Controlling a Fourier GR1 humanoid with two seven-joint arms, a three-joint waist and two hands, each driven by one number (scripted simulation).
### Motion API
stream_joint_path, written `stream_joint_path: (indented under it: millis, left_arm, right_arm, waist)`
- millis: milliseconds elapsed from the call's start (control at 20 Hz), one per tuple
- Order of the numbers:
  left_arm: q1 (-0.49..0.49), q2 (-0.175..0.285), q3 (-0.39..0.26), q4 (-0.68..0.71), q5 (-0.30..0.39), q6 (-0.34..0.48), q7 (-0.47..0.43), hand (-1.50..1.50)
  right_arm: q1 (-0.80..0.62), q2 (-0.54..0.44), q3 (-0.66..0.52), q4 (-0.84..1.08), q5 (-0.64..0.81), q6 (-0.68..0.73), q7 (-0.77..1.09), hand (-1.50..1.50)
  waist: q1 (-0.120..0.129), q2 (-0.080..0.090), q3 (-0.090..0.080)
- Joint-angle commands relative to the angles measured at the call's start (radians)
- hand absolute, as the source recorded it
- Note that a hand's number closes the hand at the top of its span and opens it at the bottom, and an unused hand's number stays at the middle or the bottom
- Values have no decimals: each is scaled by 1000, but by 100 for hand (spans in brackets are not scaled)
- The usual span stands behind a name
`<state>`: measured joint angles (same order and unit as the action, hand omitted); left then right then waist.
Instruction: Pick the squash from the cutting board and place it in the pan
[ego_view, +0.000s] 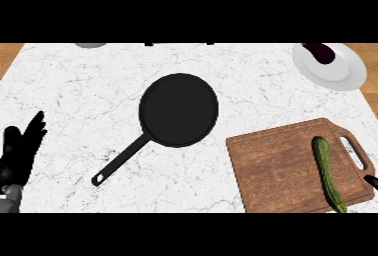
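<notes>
Green on the squash (328, 172), brown wood grain on the cutting board (280, 165), black on the pan (179, 110) and left hand (18, 150), white on the plate (341, 76), dark purple on the eggplant (320, 51), grey-veined white on the counter (74, 90).

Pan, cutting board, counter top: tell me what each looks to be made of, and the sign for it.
Pan: probably dark metal, perhaps cast iron; uniform matte black with no shine, handle included.
Cutting board: wood; warm brown with fine grain lines and a cut-out handle slot.
Counter top: looks like marble or a similar stone; white with thin grey veins.
</notes>
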<state>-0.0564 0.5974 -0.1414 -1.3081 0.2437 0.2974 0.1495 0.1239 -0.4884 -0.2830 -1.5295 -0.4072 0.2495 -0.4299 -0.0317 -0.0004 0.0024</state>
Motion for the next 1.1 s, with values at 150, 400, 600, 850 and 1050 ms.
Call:
stream_joint_path:
  millis: [150, 400, 600, 850, 1050]
  left_arm:
    - [-47, -20, -3, 21, -25, 4, 58, 0]
    - [-41, 7, 10, 8, -13, -38, 40, 0]
    - [-62, -16, 3, 42, -38, -20, 36, 0]
    - [-90, -62, -9, 33, -58, 3, 51, 0]
    - [-53, -46, 9, -6, -61, -17, 53, 0]
  right_arm:
    - [113, -211, -82, -99, 102, 72, 62, -150]
    - [84, -412, -53, -182, 255, 67, 266, -150]
    - [71, -488, 29, -260, 366, 84, 419, -150]
    - [29, -522, 153, -360, 465, 122, 598, -150]
    - [34, -488, 253, -390, 580, 138, 659, -150]
  waist:
    - [9, -2, -4]
    - [34, 0, -7]
    - [41, 4, -6]
    - [40, 4, -4]
    - [39, -1, -3]
